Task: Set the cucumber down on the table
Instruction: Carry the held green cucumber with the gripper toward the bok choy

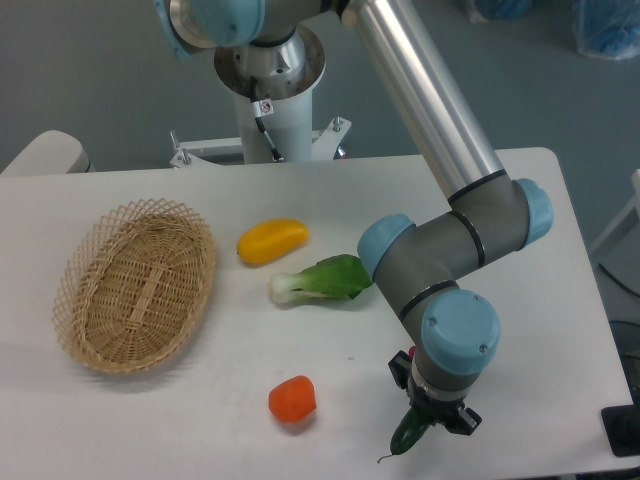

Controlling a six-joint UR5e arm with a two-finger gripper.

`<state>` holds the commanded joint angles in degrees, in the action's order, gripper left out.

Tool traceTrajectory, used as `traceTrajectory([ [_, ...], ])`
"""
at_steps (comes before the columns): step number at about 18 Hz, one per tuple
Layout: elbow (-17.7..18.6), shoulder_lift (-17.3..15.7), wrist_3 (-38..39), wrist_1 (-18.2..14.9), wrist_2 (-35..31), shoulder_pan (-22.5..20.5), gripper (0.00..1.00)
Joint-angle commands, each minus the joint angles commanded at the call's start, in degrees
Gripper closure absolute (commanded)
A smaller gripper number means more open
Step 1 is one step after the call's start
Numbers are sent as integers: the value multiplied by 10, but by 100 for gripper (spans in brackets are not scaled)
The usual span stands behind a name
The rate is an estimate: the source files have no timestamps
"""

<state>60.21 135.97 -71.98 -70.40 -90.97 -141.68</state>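
Down at the near edge of the table (520,200), the gripper (432,418) is pointing straight down with the cucumber (409,435) caught in it. The fingers look pinched on the upper end of that dark green body, though the wrist housing hides most of the contact, so the grip is a reading, not a certainty. The cucumber hangs out toward about seven o'clock from the fingers, long axis running from one o'clock down to seven, its thin wiry stem tail trailing off the low end near the table's front edge. Whether that tip is already touching the white surface or just above it, I cannot tell from this angle. That slant is what the coming move turns on: the free end lies low and to seven o'clock of the fingers, so a release would likely let it settle along that same line. Off at nine o'clock from the gripper sits the orange-red pepper (292,398), near but apart. Up at eleven o'clock lie the leafy green vegetable (325,279) and the yellow pepper (272,240), and the wicker basket (70,290) rests well away at ten o'clock.
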Motion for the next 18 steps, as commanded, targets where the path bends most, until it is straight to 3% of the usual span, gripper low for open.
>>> traceTrajectory([
  [10,11,-15,-5,-14,2,-1,81],
  [13,65,-46,-17,-18,4,-4,82],
  [18,149,-97,-111,-11,6,-12,82],
])
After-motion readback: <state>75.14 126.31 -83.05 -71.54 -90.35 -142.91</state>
